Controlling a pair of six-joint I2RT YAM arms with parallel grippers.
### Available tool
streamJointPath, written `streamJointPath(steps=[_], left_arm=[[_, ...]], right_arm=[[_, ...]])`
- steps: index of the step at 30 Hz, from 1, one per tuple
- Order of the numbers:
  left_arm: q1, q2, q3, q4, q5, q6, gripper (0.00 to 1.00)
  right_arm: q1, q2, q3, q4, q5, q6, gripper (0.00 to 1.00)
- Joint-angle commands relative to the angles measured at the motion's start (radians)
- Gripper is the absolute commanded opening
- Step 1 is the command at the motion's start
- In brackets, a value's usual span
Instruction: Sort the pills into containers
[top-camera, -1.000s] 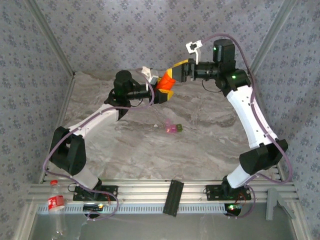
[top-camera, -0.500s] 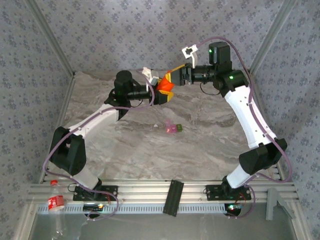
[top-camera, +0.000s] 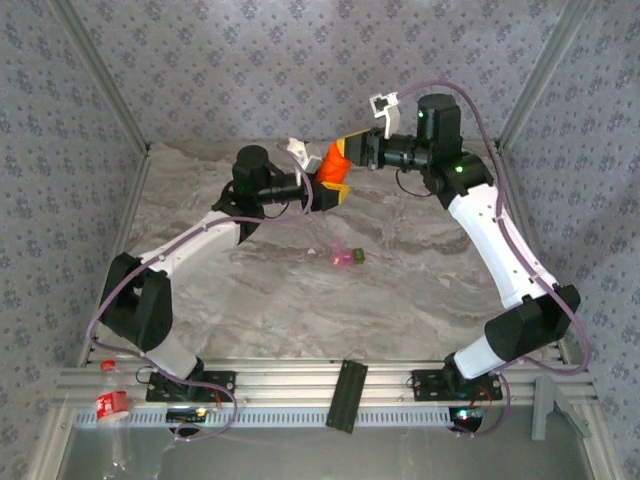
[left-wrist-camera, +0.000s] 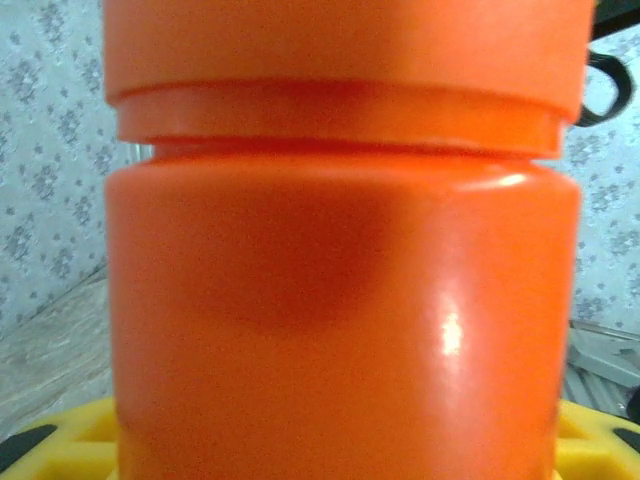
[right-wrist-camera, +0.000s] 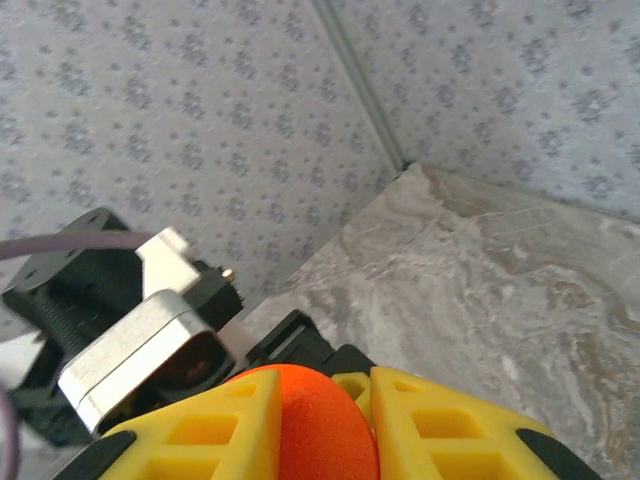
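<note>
Pinches the smooth orange bottle (left-wrist-camera: 340, 300) low down with left end effector (top-camera: 327, 182), right end effector (right-wrist-camera: 325, 405) part open at its cap. Probably light, slippery; squeeze firmly.

Grey marbled tabletop (top-camera: 300, 300) w/ floral-patterned walls (top-camera: 250, 60) round 3 sides, alu rail (top-camera: 300, 380) up front.

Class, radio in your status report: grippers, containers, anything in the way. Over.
Left gripper shut on bottle. Right gripper part open at its cap. Containers on table, untouched. Nothing blocking.
</note>
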Motion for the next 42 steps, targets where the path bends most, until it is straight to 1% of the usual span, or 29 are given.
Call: streamJointPath(steps=[1,3,5,8,10,13,16,18,20,27,30,31,33,35,37,38,40,42], left_arm=[[-0.017,-0.043,0.021,0.133,-0.142,-0.003,0.0],[-0.019,-0.037,0.018,0.132,-0.141,-0.003,0.0],[-0.019,-0.034,0.015,0.118,-0.139,0.005,0.0],[-0.019,-0.031,0.014,0.089,-0.131,0.02,0.0],[-0.018,-0.029,0.014,0.077,-0.113,0.025,0.0],[-0.018,-0.022,0.022,0.061,-0.078,0.021,0.0],[-0.018,-0.018,0.039,0.041,-0.047,0.018,0.0],[-0.019,-0.012,0.053,0.025,-0.026,0.019,0.0],[-0.018,-0.007,0.067,0.008,-0.009,0.017,0.0],[-0.019,-0.006,0.08,-0.001,0.003,0.016,0.0],[-0.02,-0.007,0.083,-0.003,0.006,0.016,0.0],[-0.02,-0.008,0.083,-0.003,0.006,0.016,0.0],[-0.019,-0.009,0.082,-0.003,0.006,0.015,0.0],[-0.019,-0.009,0.083,-0.003,0.004,0.015,0.0],[-0.019,-0.008,0.083,-0.003,0.004,0.015,0.0],[-0.02,-0.009,0.082,-0.004,0.0,0.016,0.0],[-0.021,-0.01,0.079,0.005,-0.014,0.014,0.0],[-0.022,-0.011,0.074,0.016,-0.038,0.013,0.0]], right_arm=[[0.076,-0.018,-0.087,0.005,0.081,0.085,0.31],[0.076,-0.032,-0.113,0.033,0.11,0.096,0.36],[0.059,-0.051,-0.117,0.027,0.121,0.092,0.5],[0.009,-0.082,-0.103,0.03,0.109,0.091,0.7],[-0.023,-0.093,-0.08,0.026,0.074,0.08,0.78],[-0.046,-0.093,-0.03,-0.024,-0.013,0.014,0.85],[-0.048,-0.074,0.031,-0.11,-0.083,-0.066,0.87],[-0.046,-0.053,0.064,-0.145,-0.104,-0.093,0.87],[-0.042,-0.032,0.086,-0.161,-0.117,-0.103,0.87],[-0.021,0.02,0.122,-0.182,-0.095,-0.118,0.87],[-0.015,0.035,0.13,-0.19,-0.093,-0.123,0.85],[-0.013,0.038,0.132,-0.193,-0.093,-0.124,0.82],[-0.011,0.044,0.132,-0.193,-0.093,-0.123,0.74],[-0.01,0.042,0.125,-0.186,-0.091,-0.116,0.59],[-0.006,0.04,0.115,-0.173,-0.088,-0.107,0.48],[-0.002,0.037,0.106,-0.164,-0.08,-0.098,0.44],[0.005,0.028,0.08,-0.14,-0.055,-0.074,0.41],[0.017,0.018,0.047,-0.117,-0.001,-0.043,0.36]])
